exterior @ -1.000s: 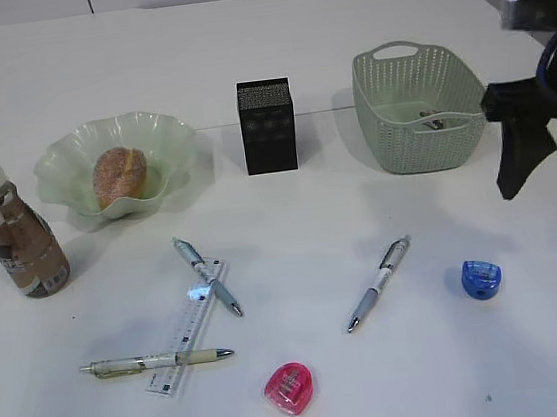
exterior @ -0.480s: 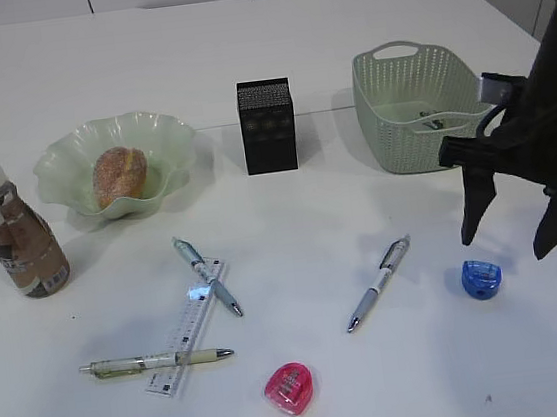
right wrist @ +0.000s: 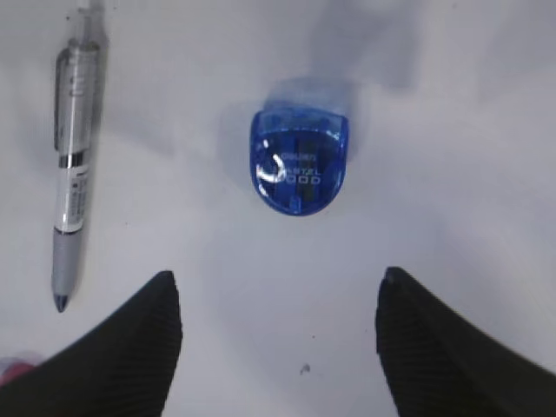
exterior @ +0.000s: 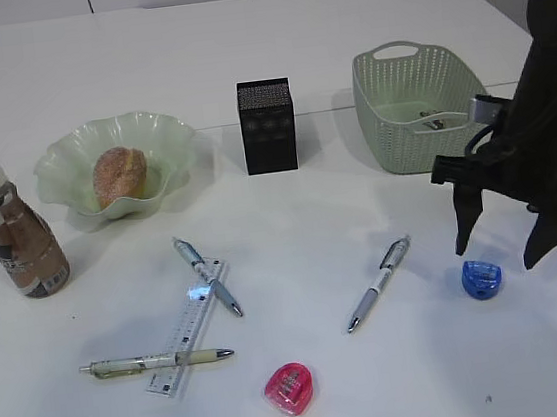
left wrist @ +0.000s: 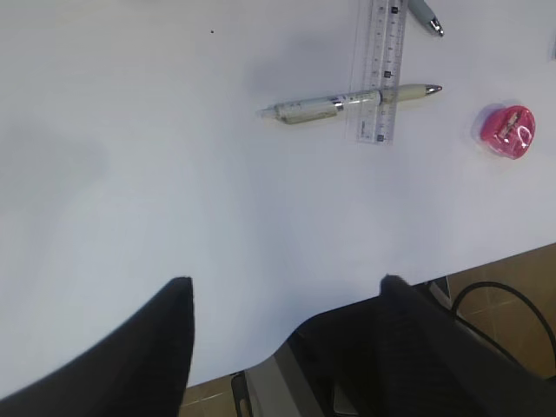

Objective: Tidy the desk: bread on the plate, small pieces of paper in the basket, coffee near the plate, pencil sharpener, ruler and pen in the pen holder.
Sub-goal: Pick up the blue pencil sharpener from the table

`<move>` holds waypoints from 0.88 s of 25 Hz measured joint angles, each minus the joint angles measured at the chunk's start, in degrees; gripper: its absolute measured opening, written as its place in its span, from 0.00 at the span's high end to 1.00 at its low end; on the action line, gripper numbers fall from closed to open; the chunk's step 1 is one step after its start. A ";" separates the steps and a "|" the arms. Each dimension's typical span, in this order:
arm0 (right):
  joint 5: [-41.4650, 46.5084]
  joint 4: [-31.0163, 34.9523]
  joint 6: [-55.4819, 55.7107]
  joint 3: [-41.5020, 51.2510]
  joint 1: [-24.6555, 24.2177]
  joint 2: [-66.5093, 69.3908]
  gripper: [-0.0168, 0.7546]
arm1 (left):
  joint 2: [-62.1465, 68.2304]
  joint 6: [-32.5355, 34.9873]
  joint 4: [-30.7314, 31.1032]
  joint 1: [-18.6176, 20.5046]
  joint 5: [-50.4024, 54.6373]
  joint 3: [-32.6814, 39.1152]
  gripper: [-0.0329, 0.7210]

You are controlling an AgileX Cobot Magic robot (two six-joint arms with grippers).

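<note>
My right gripper (exterior: 496, 256) hangs open just above the blue pencil sharpener (exterior: 481, 278). In the right wrist view that gripper (right wrist: 276, 276) is empty, and the sharpener (right wrist: 300, 172) lies ahead of its fingertips with a grey pen (right wrist: 74, 165) to the left. The bread (exterior: 119, 174) sits in the plate (exterior: 165, 141), with the coffee (exterior: 23, 248) beside it. The ruler (exterior: 186, 328) lies under two pens (exterior: 208, 275) (exterior: 155, 361). A pink sharpener (exterior: 289, 388) lies in front. My left gripper (left wrist: 284, 281) is open over the desk's front edge.
The black pen holder (exterior: 267, 126) stands at the middle back. The basket (exterior: 417, 102) at the back right holds small bits of paper (exterior: 433, 120). The left wrist view shows the ruler (left wrist: 382, 69), a pen (left wrist: 347, 102) and the pink sharpener (left wrist: 508, 130).
My right arm has come in from the right edge and dropped down beside the basket to hang over the blue sharpener. Nothing on the desk has moved.
</note>
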 joint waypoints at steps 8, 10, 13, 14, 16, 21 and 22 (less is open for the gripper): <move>-3.74 -0.83 0.06 -0.20 0.00 3.04 0.27 | 0.33 0.00 0.00 0.00 -0.21 0.00 0.34; -5.76 -1.04 0.06 -0.20 0.00 3.25 0.27 | 0.51 0.00 0.00 0.00 -0.45 0.00 0.34; -7.28 -1.57 0.06 -0.55 0.00 4.22 0.27 | 0.51 0.00 0.00 0.00 -0.56 0.00 0.34; -7.28 -1.77 0.06 -0.68 0.00 4.67 0.27 | 0.51 0.00 0.00 0.00 -0.56 0.00 0.34; -7.17 -1.79 0.06 -1.03 0.00 5.69 0.27 | 0.51 0.00 0.00 0.00 -0.68 0.00 0.34; -7.08 -1.98 0.06 -1.17 0.00 7.17 0.27 | 0.51 0.00 0.00 0.00 -1.27 0.00 0.34; -7.08 -2.27 0.06 -1.17 0.00 7.17 0.27 | 0.51 0.00 0.00 0.00 -1.25 0.00 0.34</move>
